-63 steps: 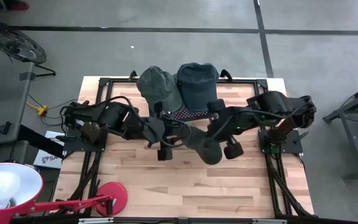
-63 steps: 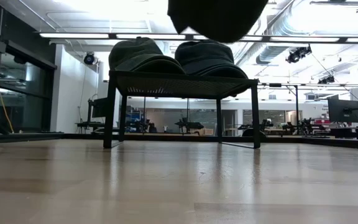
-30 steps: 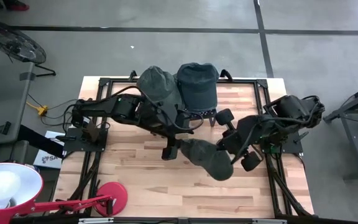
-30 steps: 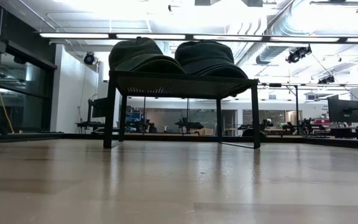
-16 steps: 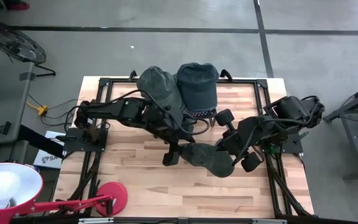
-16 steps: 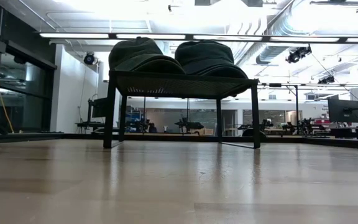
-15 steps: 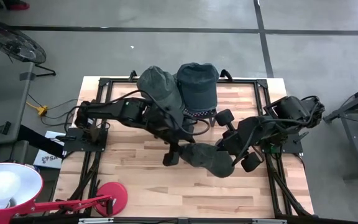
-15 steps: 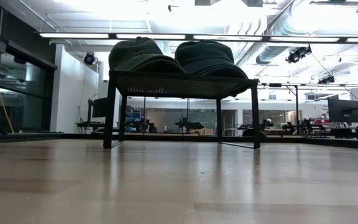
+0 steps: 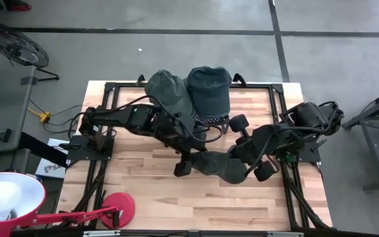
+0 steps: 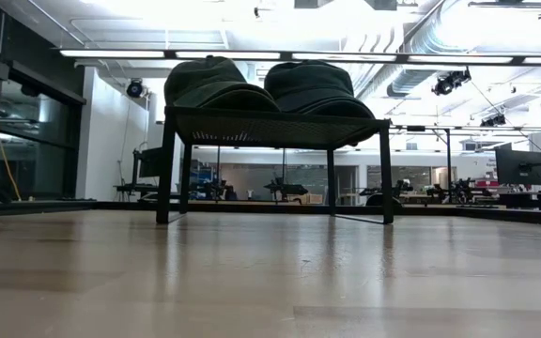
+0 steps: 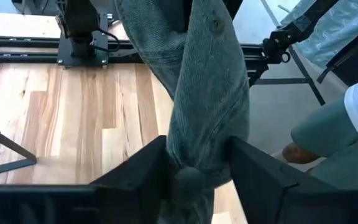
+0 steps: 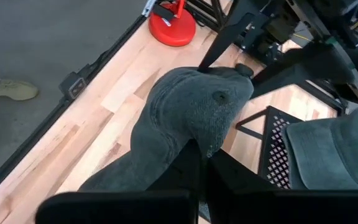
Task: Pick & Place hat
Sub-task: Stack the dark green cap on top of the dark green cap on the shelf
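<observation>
Wooden table (image 9: 150,191), black mesh rack (image 10: 275,127) on it, two caps (image 9: 209,89) on rack

The grey-green ribbed cloth hat (image 11: 207,87) looks soft and matt. The pale planked wooden desk (image 9: 176,197) has a smooth sheen. The black perforated metal rack (image 12: 277,149) is matt.

Two black jointed arms, looping black cables.

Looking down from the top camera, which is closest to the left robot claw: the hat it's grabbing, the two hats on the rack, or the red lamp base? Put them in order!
From the left gripper:
1. Held hat, right at the gripper, mid-table.
2. Rack hats, at the table's back.
3. Red lamp base, at the front left corner.
</observation>
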Controlling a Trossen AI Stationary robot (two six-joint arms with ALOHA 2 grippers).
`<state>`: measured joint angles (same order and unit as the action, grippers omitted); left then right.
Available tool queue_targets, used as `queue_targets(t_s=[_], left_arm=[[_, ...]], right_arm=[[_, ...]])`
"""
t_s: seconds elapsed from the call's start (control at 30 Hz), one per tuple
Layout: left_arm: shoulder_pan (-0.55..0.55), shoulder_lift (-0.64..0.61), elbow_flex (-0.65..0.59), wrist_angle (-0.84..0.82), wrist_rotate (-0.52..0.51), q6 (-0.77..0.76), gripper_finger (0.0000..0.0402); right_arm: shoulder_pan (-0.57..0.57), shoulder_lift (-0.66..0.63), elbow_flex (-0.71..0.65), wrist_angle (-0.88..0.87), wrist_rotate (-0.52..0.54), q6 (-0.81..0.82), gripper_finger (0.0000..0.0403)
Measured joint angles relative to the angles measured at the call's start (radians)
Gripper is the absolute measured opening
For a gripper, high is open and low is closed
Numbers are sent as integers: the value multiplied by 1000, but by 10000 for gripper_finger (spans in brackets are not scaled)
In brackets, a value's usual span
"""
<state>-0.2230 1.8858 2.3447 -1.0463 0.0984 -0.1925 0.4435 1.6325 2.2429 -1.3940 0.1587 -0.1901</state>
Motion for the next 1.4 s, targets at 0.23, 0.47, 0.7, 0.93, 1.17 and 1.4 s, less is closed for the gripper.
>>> queue_targets(t_s=[0.23,0.47,0.7,0.93,1.17,1.4], left_arm=[[0,0,0,0,-13,-23,66],[0,0,0,-3,-61,-30,27],[0,0,0,-3,-70,-30,22],[0,0,0,-3,-90,-43,22],[0,-7,9,-55,-158,-74,22],[1,-60,10,-80,-209,-93,22]], right_arm=[[0,0,0,0,26,16,0],[0,0,0,0,34,22,0],[0,0,0,0,34,26,0],[-1,-1,0,0,34,37,0],[-1,-38,0,7,120,104,29],[-1,-131,1,5,182,192,98]])
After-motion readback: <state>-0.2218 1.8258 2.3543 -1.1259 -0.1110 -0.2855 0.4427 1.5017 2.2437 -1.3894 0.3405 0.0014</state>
